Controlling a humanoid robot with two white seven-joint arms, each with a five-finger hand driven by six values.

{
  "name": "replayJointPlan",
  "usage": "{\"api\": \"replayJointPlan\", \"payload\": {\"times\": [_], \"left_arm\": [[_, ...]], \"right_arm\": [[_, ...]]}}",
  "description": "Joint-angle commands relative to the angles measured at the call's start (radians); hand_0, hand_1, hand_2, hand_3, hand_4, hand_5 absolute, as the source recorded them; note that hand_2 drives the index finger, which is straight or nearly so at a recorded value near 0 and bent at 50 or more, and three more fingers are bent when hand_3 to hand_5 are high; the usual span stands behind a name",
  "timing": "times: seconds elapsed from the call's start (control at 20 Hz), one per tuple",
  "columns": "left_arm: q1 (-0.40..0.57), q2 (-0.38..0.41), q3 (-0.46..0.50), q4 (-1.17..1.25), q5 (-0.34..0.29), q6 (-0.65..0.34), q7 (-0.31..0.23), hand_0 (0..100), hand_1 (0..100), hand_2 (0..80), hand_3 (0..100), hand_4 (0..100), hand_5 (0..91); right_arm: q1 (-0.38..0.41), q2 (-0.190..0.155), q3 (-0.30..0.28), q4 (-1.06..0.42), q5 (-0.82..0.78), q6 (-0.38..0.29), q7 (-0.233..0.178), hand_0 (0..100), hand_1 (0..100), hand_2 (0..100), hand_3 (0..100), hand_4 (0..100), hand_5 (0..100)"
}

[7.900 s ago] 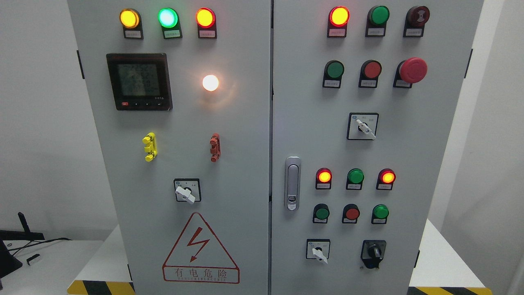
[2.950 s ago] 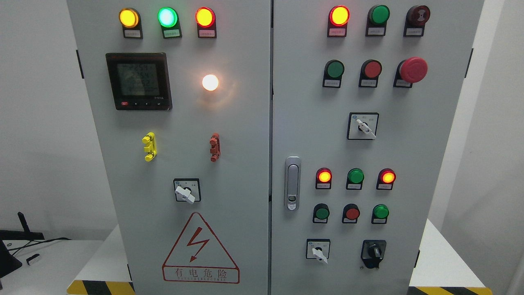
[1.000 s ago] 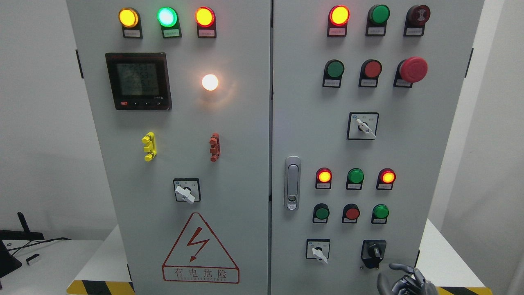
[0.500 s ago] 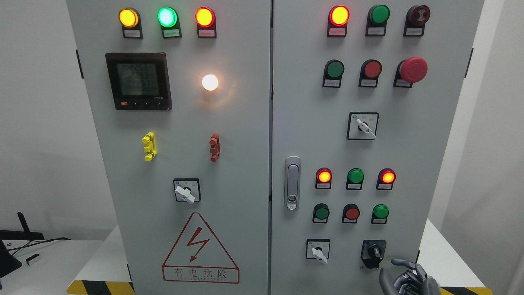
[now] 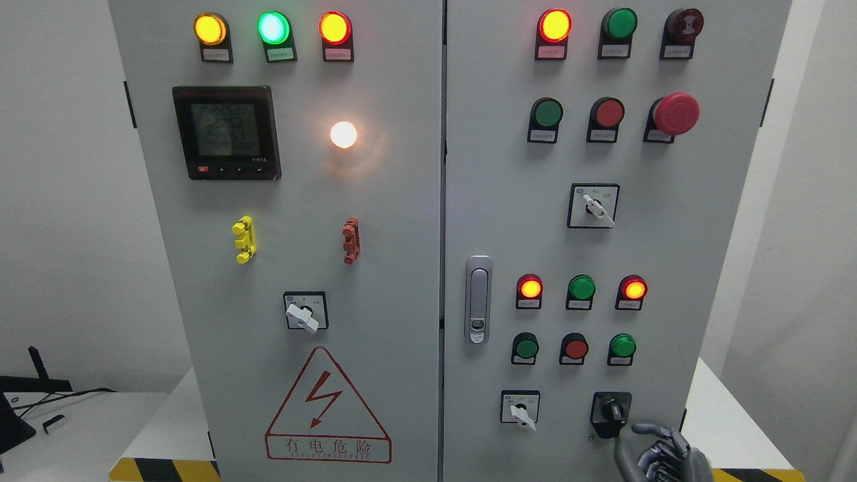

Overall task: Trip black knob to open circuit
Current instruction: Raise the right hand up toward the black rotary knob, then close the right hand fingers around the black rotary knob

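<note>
The black knob (image 5: 610,410) sits on a black plate at the lower right of the grey cabinet's right door (image 5: 576,241), its pointer roughly upright. My right hand (image 5: 653,454) rises from the bottom edge just below and right of the knob. Its grey fingers (image 5: 659,432) are spread and curved toward the knob, holding nothing and a little short of touching it. The left arm does not show.
A white-handled selector switch (image 5: 521,409) sits left of the knob. Above it are green and red push buttons (image 5: 574,348) and lit indicator lamps (image 5: 580,288). A silver door latch (image 5: 478,299) is at the door seam. White table surface (image 5: 716,415) lies right of the cabinet.
My right hand came into view from the bottom edge and has crept up and slightly left toward the black knob. The knob has not turned.
</note>
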Motion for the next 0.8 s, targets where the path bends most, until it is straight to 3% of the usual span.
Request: {"api": "replayJointPlan", "payload": {"times": [0.0, 0.75], "left_arm": [[0.000, -0.001, 0.000, 0.000, 0.005, -0.001, 0.000, 12, 39, 0.0, 0, 0, 0.0], [0.000, -0.001, 0.000, 0.000, 0.005, -0.001, 0.000, 12, 39, 0.0, 0, 0, 0.0]], "right_arm": [[-0.004, 0.031, -0.007, 0.008, 0.000, 0.001, 0.001, 40, 70, 44, 85, 95, 100], [-0.018, 0.031, -0.005, 0.008, -0.002, 0.001, 0.001, 40, 71, 46, 86, 95, 100]]}}
